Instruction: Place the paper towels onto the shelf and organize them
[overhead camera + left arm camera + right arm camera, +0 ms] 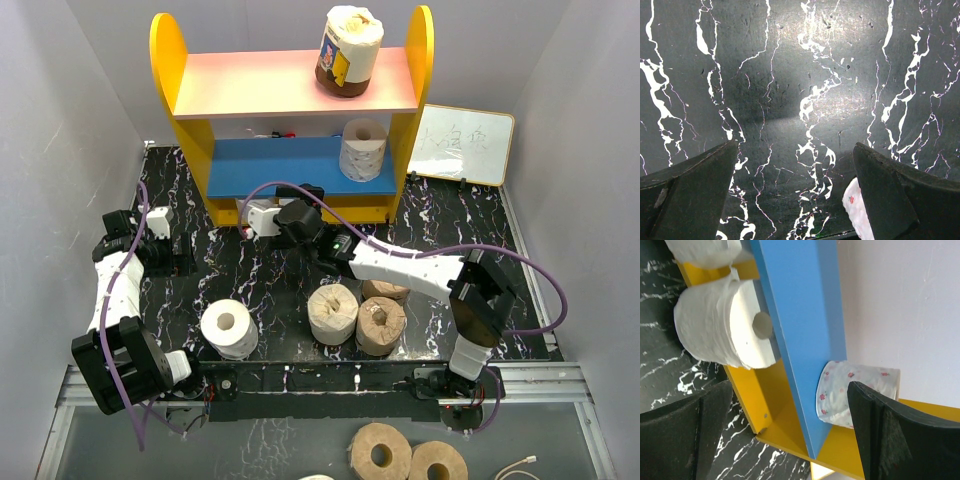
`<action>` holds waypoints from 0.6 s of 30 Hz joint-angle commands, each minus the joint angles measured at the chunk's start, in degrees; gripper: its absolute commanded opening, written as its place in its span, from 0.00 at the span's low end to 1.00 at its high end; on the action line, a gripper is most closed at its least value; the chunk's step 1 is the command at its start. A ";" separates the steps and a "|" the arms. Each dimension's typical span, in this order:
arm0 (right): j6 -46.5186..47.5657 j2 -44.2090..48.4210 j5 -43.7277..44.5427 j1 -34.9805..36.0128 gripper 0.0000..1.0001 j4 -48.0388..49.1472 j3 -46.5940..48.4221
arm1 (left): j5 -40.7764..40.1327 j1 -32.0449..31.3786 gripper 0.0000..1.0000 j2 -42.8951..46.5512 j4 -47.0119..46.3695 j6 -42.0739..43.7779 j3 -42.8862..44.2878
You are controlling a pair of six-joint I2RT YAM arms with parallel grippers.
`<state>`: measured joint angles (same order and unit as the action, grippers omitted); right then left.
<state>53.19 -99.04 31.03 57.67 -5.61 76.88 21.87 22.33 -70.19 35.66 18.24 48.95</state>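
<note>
Reaching in from the lower right of the top view, the right arm sets the right gripper at the front bottom edge of the shelf. Jaws spread wide, nothing between them.

Right wrist view:
- The blue board runs edge-on down the frame.
- Left of it, two white rolls sit against the yellow bottom rail. The lower one has its core end toward the camera; the upper one is cut by the frame's top edge.
- Right of the board's edge is a flower-printed roll, partly behind the right-hand finger. In the top view it stands upright at the right end of the blue board, close to the yellow side panel.

The pink board carries one wrapped roll, upright on its right half. Bare board shows to the left of it.

The left gripper is at middle left, near the wall and apart from the shelf's foot. Jaws spread over the bare black marbled table. A scrap of white flowered print shows by the right-hand finger; cannot tell what it is.

On the table:
- One white roll stands upright near the near edge.
- Three tan rolls cluster at lower centre, touching, one partly under the right forearm.
- Bare table shows between the white roll and the cluster.

Two more tan rolls lie beyond the near edge, at the frame bottom. A whiteboard leans just beside the shelf's right panel.
</note>
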 commanded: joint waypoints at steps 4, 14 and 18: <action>3.76 -0.23 1.79 -0.33 0.99 7.19 -1.78 | 0.81 0.34 0.99 0.04 0.93 0.33 0.45; 1.25 -5.30 1.54 -0.29 0.99 7.16 -2.32 | 0.54 0.45 0.99 -0.04 0.83 0.23 0.49; 1.02 -5.83 2.07 -0.28 0.99 7.94 -3.13 | 0.52 0.44 0.99 -0.10 0.74 0.22 0.45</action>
<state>55.37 -105.38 31.79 57.28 -0.78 74.06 21.85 22.39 -70.32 35.66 18.22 48.95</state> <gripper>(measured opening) 0.984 0.986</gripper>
